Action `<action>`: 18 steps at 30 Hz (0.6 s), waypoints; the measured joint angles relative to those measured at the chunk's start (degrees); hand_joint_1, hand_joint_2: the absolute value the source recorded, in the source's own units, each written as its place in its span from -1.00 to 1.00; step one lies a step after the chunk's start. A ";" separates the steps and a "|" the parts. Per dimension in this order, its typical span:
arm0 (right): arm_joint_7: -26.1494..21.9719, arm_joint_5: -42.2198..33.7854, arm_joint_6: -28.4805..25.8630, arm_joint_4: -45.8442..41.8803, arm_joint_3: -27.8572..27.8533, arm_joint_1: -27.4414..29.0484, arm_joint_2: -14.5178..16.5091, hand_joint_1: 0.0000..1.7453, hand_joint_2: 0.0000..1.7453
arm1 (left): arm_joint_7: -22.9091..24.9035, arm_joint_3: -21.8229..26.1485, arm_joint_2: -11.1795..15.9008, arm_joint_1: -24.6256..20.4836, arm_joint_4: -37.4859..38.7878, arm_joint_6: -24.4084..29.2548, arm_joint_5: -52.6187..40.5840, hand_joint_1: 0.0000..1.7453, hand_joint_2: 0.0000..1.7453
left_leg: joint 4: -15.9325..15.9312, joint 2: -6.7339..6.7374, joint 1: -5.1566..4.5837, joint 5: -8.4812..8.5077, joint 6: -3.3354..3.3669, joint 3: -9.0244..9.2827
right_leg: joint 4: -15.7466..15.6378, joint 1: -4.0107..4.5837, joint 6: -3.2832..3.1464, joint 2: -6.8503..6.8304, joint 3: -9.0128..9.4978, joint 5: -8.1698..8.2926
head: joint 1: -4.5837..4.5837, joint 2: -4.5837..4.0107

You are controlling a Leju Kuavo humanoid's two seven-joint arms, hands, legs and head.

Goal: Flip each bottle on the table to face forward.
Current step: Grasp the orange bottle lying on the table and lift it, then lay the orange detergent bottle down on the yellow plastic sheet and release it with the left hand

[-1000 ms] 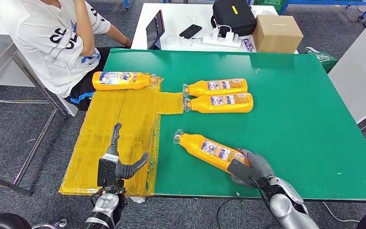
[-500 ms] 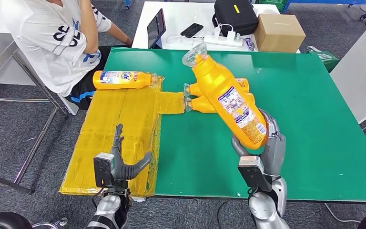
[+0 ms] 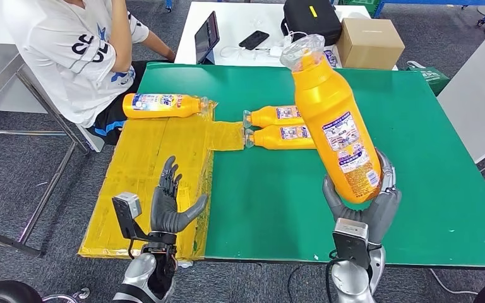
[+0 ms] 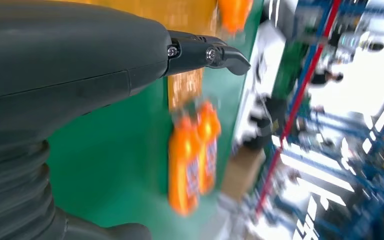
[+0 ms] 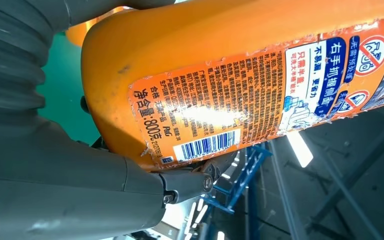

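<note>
Above the green tabletop's (image 3: 417,189) near edge, the right hand (image 3: 369,208) grips a raised orange plastic bottle (image 3: 335,120); its barcode label (image 5: 207,145) shows at the wrist; left hand (image 3: 167,205) spread, holding nothing.

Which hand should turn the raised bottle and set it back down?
Right. The right hand already grips the raised bottle at its base, above the green table. The left hand holds nothing, fingers apart, over the yellow sheet.
</note>
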 joint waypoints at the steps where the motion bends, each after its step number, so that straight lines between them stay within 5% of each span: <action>1: 0.06 -0.61 0.71 0.38 -0.02 0.02 -0.02 1.00 1.00 | 0.97 -0.20 0.21 0.16 -0.42 -2.71 2.41 -1.00 1.00 | 0.00 0.00 0.00 0.00 0.00 0.00 | 0.00 0.00 0.00 0.00 0.00 0.00 | 0.00 0.00; 8: -0.26 -3.11 8.99 6.54 2.94 0.38 -0.67 1.00 1.00 | 4.89 -1.85 4.07 0.32 -0.74 -25.57 16.84 -1.00 1.00 | 0.00 0.01 0.02 0.00 -0.01 -0.01 | 0.00 0.02 0.00 0.00 -0.01 0.00 | -0.01 0.00; 18: -0.31 -6.31 10.98 18.04 15.84 -0.37 -0.98 1.00 1.00 | 7.27 -4.18 6.61 -0.73 1.31 -32.70 23.81 -1.00 1.00 | -0.01 0.00 0.04 0.01 -0.01 -0.01 | 0.01 0.03 -0.01 0.00 -0.02 -0.01 | 0.01 0.00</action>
